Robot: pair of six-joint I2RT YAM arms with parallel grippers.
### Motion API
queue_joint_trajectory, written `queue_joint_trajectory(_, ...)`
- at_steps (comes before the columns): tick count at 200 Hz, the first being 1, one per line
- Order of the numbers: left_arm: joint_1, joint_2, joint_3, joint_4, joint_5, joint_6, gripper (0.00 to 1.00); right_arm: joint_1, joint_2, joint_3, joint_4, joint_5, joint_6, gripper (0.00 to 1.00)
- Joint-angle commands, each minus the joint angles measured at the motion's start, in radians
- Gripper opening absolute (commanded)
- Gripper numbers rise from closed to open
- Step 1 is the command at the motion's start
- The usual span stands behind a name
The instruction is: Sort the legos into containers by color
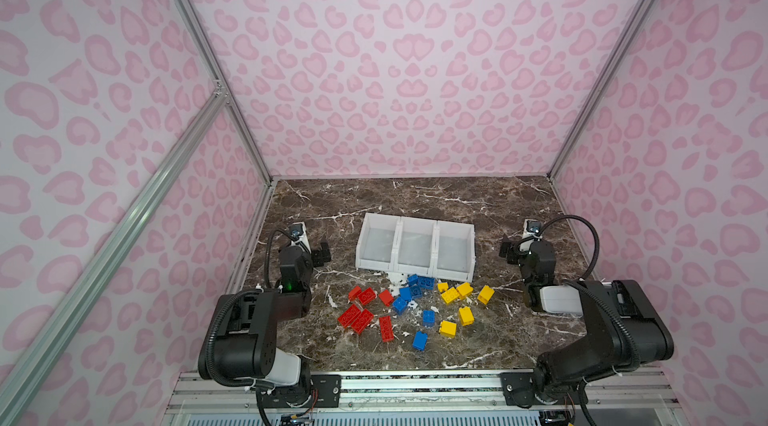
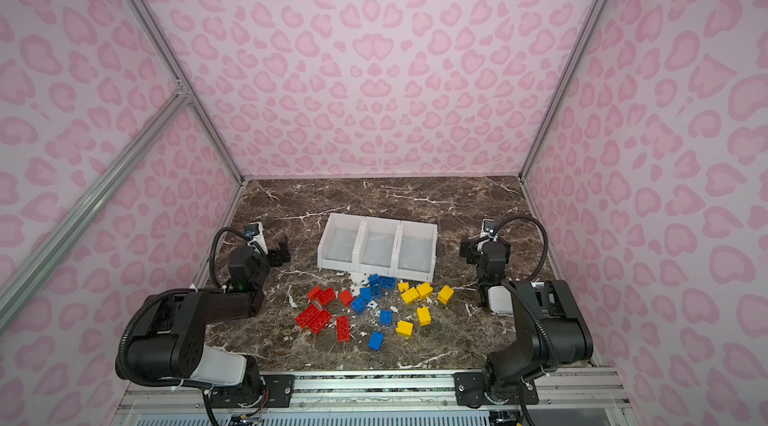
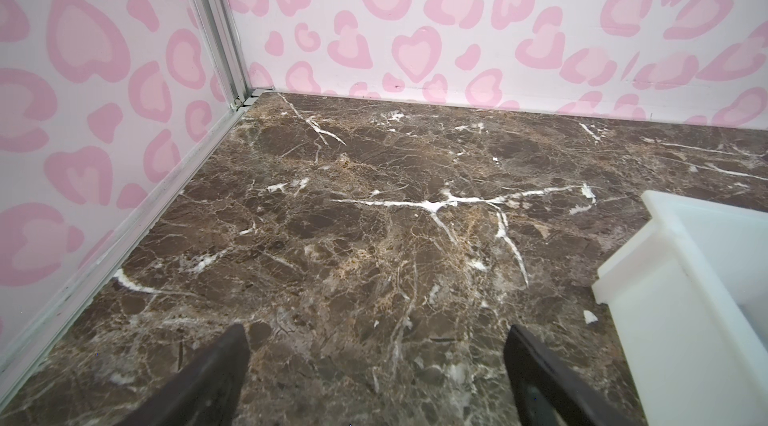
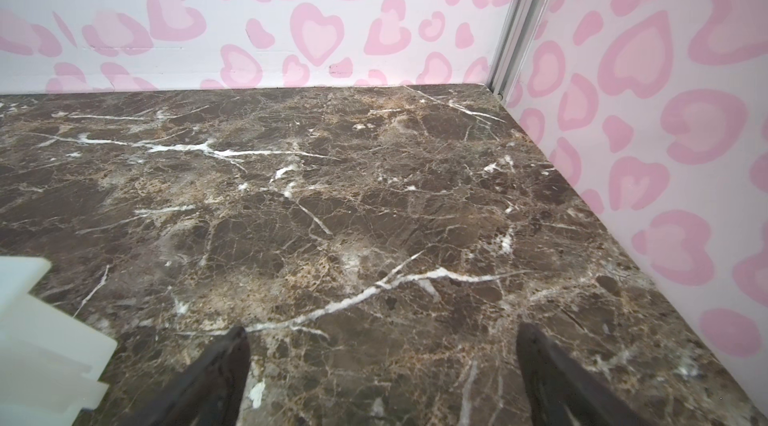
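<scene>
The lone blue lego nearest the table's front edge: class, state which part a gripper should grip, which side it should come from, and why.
Grip the blue lego across two opposite flat side walls, coming straight down from above. It sits alone on the table with bare marble all round it, so open jaws should fit on either side without nudging a neighbour.
</scene>
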Motion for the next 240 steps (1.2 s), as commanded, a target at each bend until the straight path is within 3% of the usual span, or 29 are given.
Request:
queue_joint_trajectory(1,0.000,0.001,0.009,0.017,0.003,0.005,0.97,0.000,0.005,0.005,-0.002,0.001,0.006,1.00)
queue_joint_trajectory(62,-0.006,-0.026,0.008,-0.007,-0.043,-0.007,0.97,0.024,-0.024,-0.018,0.061,0.063,-0.012,1.00)
queue_joint_trajectory(82,-0.007,-0.141,0.128,-0.329,-0.098,-0.057,0.97,0.084,-0.199,0.079,-0.270,0.094,-0.038,1.00)
queue_joint_trajectory(105,-0.021,-0.273,0.168,-0.502,-0.039,-0.123,0.97,0.156,-0.361,0.231,-0.708,0.059,0.029,0.99)
queue_joint_trajectory(131,-0.081,-0.363,0.265,-0.769,-0.001,-0.185,0.97,0.291,-0.419,0.390,-1.111,0.052,0.153,0.98)
queue_joint_trajectory(153,-0.147,-0.416,0.313,-0.889,0.024,-0.242,0.97,0.436,-0.417,0.447,-1.297,0.048,0.262,0.98)
queue_joint_trajectory(197,-0.264,-0.495,0.292,-0.986,-0.003,-0.279,0.97,0.724,-0.390,0.424,-1.412,0.110,0.517,0.94)
queue_joint_trajectory(240,-0.343,-0.525,0.251,-1.013,-0.026,-0.332,0.97,0.963,-0.255,0.462,-1.446,0.163,0.699,0.85)
